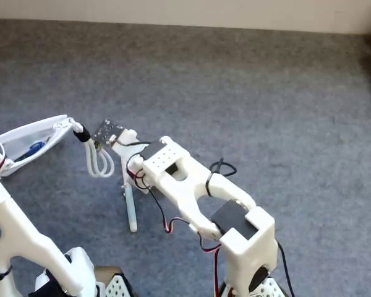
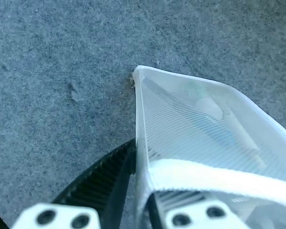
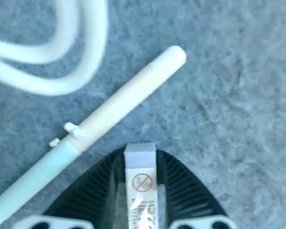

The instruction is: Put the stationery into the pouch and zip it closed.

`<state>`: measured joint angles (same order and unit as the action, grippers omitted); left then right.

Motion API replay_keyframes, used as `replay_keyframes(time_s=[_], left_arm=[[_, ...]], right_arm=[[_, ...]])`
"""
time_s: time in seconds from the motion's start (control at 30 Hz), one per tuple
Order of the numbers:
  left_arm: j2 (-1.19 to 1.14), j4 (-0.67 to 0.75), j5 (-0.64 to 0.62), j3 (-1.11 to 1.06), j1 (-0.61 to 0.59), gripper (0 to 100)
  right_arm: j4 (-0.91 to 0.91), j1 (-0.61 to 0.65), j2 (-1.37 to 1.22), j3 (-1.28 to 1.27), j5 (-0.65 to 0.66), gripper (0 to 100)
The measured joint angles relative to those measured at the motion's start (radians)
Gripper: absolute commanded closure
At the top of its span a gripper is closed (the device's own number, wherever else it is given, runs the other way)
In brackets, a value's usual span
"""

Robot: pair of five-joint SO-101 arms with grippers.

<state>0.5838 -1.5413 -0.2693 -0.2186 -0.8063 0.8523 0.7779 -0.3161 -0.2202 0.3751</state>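
1. The right claw [image 3: 140, 163] is closed on an eraser [image 3: 141, 188], beside a pen [image 3: 109, 109] lying on the tabletop.
2. The left claw [image 2: 143, 195] pinches the rim of the mesh pouch [image 2: 205, 124], which sits at 9 o'clock in the high view.
3. Best to carry the eraser toward 9 o'clock and release it low over the mouth.
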Motion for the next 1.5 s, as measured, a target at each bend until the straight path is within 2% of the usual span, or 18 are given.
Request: replay_keyframes(time_s=[0.2,0.43,1.13,1.5], left_arm=[[0.000,0.000,0.000,0.000,0.011,99],[0.000,0.000,0.002,-0.002,0.097,99],[0.000,0.000,0.002,-0.002,0.489,99],[0.000,0.000,0.002,-0.002,0.520,99]], right_arm=[[0.000,-0.029,0.000,0.000,0.000,99.3],[0.005,-0.086,0.000,0.000,-0.005,99.3],[0.009,-0.293,0.158,-0.003,-0.330,99.3],[0.011,-0.310,0.402,-0.081,-0.348,99.3]])
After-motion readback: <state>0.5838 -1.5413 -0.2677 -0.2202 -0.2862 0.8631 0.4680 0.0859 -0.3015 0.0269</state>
